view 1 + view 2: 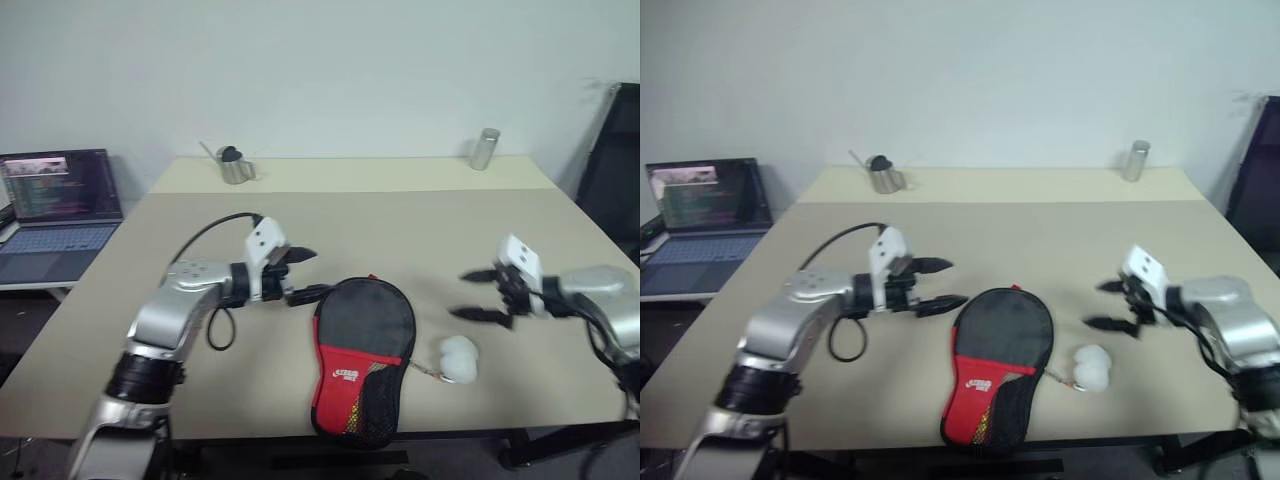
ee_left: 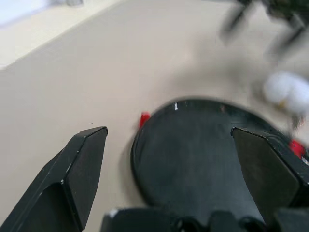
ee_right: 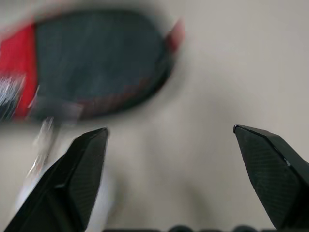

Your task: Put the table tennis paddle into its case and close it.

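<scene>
On the beige table, the black-and-red case with an unreadable white logo lies at the near edge between the spread, empty left gripper and right gripper, a white lump beside it.

Beige tabletop. Metal jug and steel cup along upper edge; open laptop far left; white lump lower right.
</scene>
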